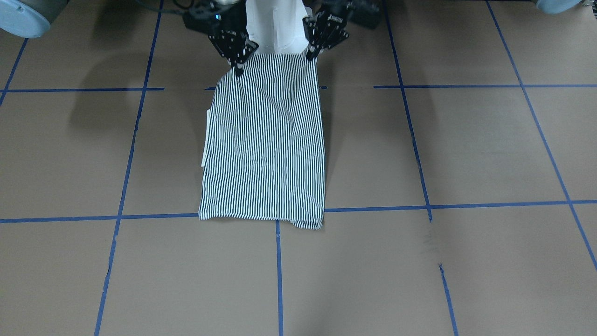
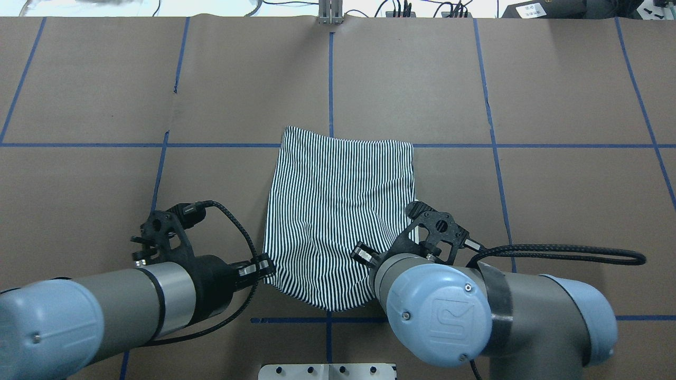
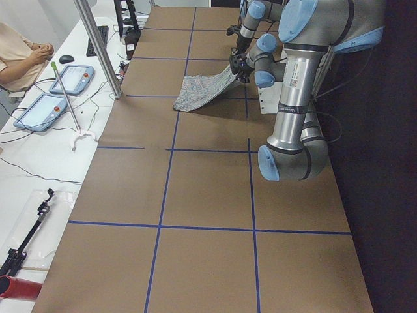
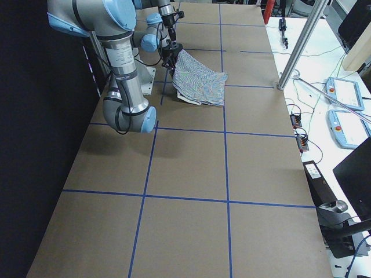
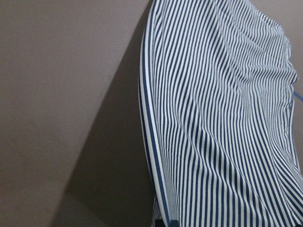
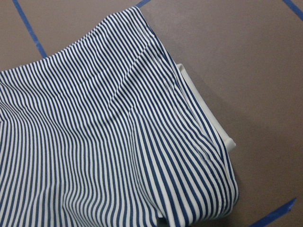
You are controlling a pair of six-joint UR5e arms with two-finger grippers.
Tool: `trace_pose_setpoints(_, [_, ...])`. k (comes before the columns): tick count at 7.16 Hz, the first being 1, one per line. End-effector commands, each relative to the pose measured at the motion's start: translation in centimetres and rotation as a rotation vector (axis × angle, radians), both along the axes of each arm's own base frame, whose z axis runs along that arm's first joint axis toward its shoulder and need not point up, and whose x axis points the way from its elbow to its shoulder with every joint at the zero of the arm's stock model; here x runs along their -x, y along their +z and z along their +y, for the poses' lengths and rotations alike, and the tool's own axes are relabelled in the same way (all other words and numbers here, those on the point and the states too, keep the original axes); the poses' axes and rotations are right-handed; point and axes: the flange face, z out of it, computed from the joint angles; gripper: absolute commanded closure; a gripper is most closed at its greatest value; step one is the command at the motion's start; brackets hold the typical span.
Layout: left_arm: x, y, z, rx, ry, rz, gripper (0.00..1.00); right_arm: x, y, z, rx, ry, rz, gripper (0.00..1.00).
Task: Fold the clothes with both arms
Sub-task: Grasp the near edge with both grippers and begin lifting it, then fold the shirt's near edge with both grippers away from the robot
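Striped navy-and-white cloth, the polo shirt (image 1: 263,140), lies as a narrow folded panel at the middle of the brown table (image 1: 466,149), just in front of the robot's base. Its far edge rests flat along a blue tape line (image 1: 154,216), while the near edge is raised off the surface. The left gripper (image 1: 310,55) pinches one raised corner and the right gripper (image 1: 239,69) pinches the other. A cream strip (image 6: 208,118) peeks from under the side nearer the right arm.
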Motion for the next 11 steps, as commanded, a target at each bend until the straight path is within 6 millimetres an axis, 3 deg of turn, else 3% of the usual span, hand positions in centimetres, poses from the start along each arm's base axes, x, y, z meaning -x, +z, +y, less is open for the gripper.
trace_pose_setpoints(1, [-0.3,-1.1,0.3,0.011,0.019,-0.056,1.00,0.3,0.1,0.6,-0.003,-0.015,0.024,1.00])
trace_pose_setpoints(2, [-3.0,-0.6,-2.2,0.005,-0.015,-0.100,1.00,1.5,1.0,-0.2,-0.022,-0.019,0.065,1.00])
trace_pose_setpoints(3, [-4.0,-1.1,-5.5,-0.048,-0.046,-0.138,1.00,1.9,0.6,-2.5,-0.057,-0.010,0.088,1.00])
trace_pose_setpoints(5, [-4.5,-0.2,-11.4,-0.080,-0.114,-0.210,1.00,3.8,1.0,-8.9,-0.085,0.043,0.130,1.00])
trace_pose_setpoints(7, [-6.4,0.8,-16.1,-0.072,-0.159,-0.259,1.00,7.7,4.7,-14.7,-0.108,0.079,0.137,1.00])
trace_pose_setpoints(9, [-9.8,4.2,-20.4,-0.094,-0.181,-0.278,1.00,9.9,6.2,-17.0,-0.105,0.080,0.185,1.00])
trace_pose_setpoints(11, [-12.6,6.9,-23.0,-0.102,-0.183,-0.313,1.00,11.8,7.6,-17.9,-0.108,0.083,0.178,1.00])
